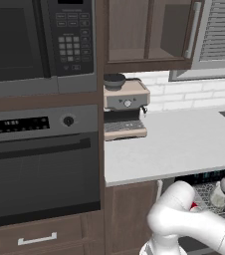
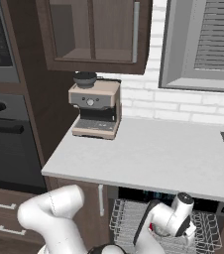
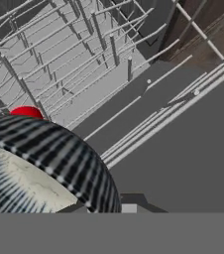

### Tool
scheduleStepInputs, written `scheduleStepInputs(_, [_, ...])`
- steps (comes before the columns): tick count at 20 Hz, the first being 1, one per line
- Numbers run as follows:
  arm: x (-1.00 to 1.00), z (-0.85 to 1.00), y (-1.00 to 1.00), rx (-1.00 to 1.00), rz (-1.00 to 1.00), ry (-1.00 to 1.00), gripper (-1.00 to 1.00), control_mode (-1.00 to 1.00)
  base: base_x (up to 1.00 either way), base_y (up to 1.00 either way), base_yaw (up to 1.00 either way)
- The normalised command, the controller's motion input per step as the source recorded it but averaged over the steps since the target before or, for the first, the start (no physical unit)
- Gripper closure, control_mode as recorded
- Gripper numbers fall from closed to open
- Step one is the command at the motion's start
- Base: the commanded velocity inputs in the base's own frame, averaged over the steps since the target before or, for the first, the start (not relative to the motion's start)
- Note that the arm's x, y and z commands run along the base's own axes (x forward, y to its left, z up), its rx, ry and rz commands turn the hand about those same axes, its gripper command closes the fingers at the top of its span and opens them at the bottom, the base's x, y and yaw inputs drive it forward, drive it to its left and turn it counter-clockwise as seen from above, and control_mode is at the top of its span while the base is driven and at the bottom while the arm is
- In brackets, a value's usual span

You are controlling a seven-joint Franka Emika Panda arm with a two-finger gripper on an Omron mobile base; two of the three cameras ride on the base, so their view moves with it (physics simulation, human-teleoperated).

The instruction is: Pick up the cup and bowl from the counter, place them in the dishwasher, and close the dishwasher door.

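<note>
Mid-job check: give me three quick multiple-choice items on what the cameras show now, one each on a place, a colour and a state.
1. Where is the bowl?
A. On the counter
B. Low over the dishwasher rack
C. On top of the espresso machine

2. What colour is the small thing peeking from behind the bowl in the hand view?
A. Blue
B. Yellow
C. Red

3. How does the dishwasher stand?
A. Open, with the rack out
B. Shut
C. Open, with no rack inside

Answers:
1 B: the bowl sits close to the hand, with the wires of the dishwasher rack behind it.
2 C: a red thing shows just past the bowl's rim.
3 A: the grey wire rack juts forward under the counter edge.
</note>
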Motion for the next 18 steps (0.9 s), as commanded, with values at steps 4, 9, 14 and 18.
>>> scheduleStepInputs(4, [0.34,0.00,-0.11,0.00,0.00,0.00,1.00,-1.00,0.00,0.00,0.00])
scheduleStepInputs(9, [0.22,-0.01,-0.11,0.00,0.00,0.00,1.00,-1.00,0.00,0.00,0.00])
scheduleStepInputs(14, [0.05,-0.31,-0.12,0.00,0.00,0.00,1.00,-1.00,0.00,0.00,0.00])
scheduleStepInputs(18, [0.01,-0.46,-0.05,0.00,0.00,0.00,1.00,-1.00,0.00,0.00,0.00])
